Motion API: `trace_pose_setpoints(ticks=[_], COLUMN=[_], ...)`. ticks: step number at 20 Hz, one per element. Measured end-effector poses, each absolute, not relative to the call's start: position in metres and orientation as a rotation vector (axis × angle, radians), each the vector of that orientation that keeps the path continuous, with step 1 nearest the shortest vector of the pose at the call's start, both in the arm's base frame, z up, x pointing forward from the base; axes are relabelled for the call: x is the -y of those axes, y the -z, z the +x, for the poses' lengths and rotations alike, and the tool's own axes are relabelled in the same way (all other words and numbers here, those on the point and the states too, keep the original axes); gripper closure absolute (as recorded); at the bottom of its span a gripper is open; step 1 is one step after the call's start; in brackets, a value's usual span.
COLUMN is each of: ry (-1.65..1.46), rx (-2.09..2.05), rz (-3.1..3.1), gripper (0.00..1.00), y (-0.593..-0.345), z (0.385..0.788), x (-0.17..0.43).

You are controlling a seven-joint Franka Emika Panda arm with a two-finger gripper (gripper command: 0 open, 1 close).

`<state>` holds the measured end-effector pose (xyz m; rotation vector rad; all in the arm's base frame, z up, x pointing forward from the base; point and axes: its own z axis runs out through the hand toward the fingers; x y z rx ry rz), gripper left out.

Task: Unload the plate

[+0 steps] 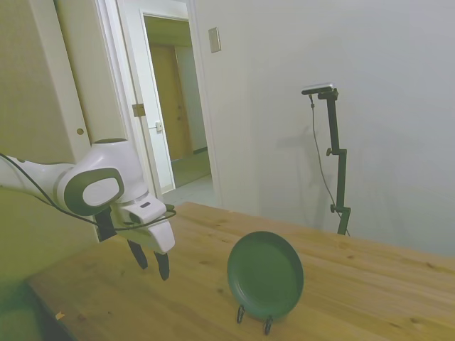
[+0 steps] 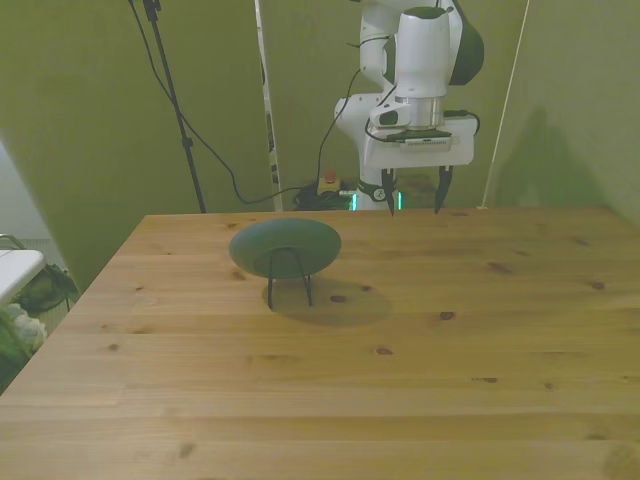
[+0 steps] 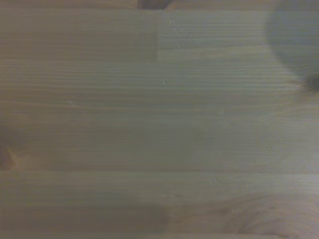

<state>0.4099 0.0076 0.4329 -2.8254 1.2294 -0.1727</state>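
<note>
Leaning on its thin black wire stand at the side view's lower centre, the plate stood near-upright on the bench. The hand hung empty, fingers apart, left of it and well clear; the plate's face was turned partly toward it.
</note>
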Motion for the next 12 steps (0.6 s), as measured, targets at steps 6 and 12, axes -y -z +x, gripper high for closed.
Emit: trace_pose_setpoints(ticks=[6, 12], ry=[0.366, 0.649], rx=[-1.337, -1.591], rz=[-2.723, -2.514], gripper=[0.0, 0.0], y=[-0.463, -0.525], z=[0.416, 0.424], x=[0.021, 0.062])
